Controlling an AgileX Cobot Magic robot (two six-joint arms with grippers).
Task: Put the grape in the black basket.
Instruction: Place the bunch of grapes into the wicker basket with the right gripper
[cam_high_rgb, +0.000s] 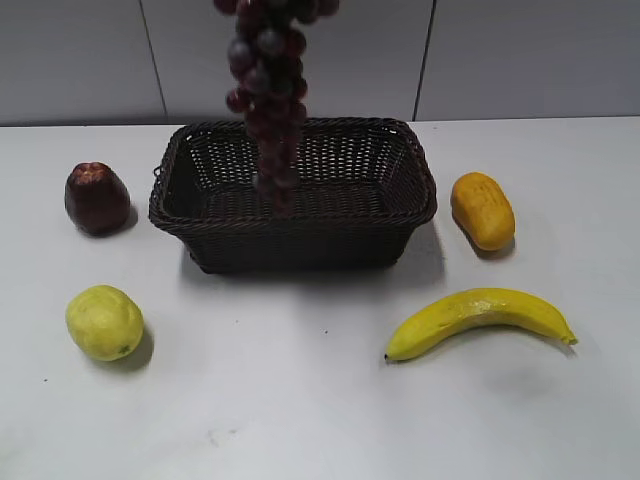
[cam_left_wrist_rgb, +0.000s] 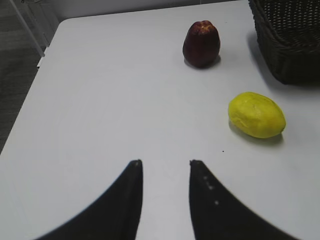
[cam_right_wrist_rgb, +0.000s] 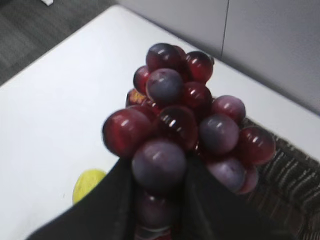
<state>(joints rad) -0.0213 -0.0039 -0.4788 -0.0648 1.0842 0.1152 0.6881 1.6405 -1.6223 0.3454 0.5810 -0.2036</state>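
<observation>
Right pincer (cam_right_wrist_rgb: 159, 200) clamped on glossy round grape (cam_high_rgb: 270, 100) cluster above woven wicker black basket (cam_high_rgb: 400, 215).

one bunch of grapes (cam_high_rgb: 270, 100), one black basket (cam_high_rgb: 400, 215) at centre far, one dark red fruit (cam_high_rgb: 96, 198) far left, one lemon (cam_high_rgb: 104, 322) near left, one orange-yellow fruit (cam_high_rgb: 482, 210) far right, one banana (cam_high_rgb: 478, 318) near right, two grippers, the left gripper (cam_left_wrist_rgb: 165, 175) and the right gripper (cam_right_wrist_rgb: 157, 200)
</observation>
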